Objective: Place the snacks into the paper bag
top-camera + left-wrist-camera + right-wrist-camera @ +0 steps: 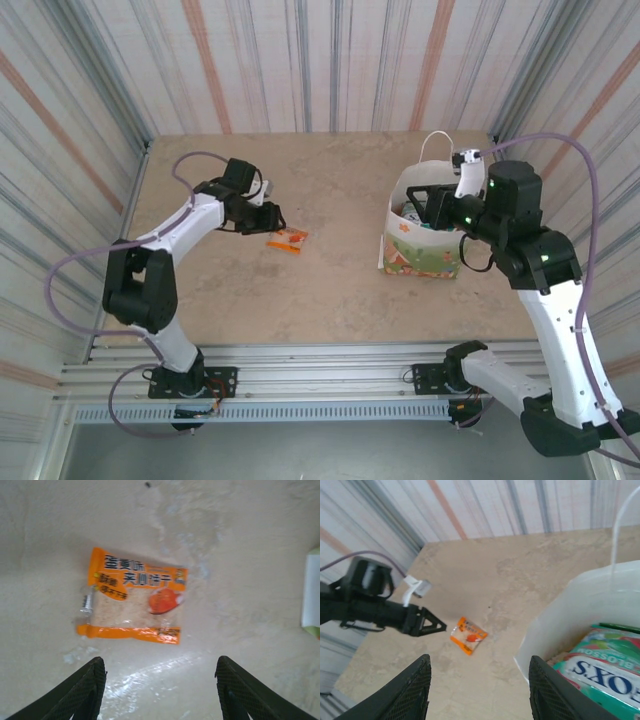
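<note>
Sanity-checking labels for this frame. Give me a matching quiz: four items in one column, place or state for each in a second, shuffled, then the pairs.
Column 1
1. orange packet
2. green packet
3. left gripper
4. right gripper

Column 2
A. open, up by the paper bag
B. lying flat on the table
C. open, close to the orange packet
D. inside the paper bag

Pairs: 1-B, 2-D, 3-C, 4-A

One orange packet (287, 239) and one paper bag (425, 255).
</note>
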Available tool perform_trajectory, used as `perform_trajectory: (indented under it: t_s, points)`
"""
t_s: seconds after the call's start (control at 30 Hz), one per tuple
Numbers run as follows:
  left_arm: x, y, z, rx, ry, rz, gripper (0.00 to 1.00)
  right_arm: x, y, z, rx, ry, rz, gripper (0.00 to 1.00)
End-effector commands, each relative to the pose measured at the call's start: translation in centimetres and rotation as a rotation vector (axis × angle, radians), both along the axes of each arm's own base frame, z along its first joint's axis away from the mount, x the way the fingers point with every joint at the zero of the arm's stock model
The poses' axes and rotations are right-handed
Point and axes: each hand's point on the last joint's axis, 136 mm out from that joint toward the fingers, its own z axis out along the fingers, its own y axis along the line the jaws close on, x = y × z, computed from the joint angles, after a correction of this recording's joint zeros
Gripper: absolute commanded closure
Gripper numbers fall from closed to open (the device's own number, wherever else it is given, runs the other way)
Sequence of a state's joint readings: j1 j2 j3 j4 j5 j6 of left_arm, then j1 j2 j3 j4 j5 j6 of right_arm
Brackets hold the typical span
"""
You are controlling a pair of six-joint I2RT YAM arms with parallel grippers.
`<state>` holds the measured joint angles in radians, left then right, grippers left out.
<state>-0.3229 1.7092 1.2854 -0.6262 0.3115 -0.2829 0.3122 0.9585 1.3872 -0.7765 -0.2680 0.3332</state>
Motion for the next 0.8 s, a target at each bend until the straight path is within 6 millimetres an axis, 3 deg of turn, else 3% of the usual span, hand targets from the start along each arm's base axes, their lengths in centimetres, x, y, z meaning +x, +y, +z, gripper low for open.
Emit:
perform_trajectory:
  t_s: [0.0, 0.17, 0.57, 0.77]
  points:
    - [0.9, 1.3, -0.8, 0.056, 0.03, -0.011, 0.4, 0.2, 1.8, 0.7, 0.063, -0.05, 0.069, 0.47]
    - [2.2, 1.5, -2.1, 0.019, 0.061, -0.023, 0.56, -0.2, 2.5, -0.1, 0.059, -0.037, 0.099, 0.47]
    - [3.7, 0.9, -5.3, 0.006, 0.116, -0.078, 0.6, -1.8, 5.2, -0.7, 0.006, -0.08, 0.209, 0.47]
    - [3.8, 0.9, -6.8, 0.023, 0.141, -0.09, 0.6, -1.7, 5.4, -0.9, -0.011, -0.09, 0.216, 0.47]
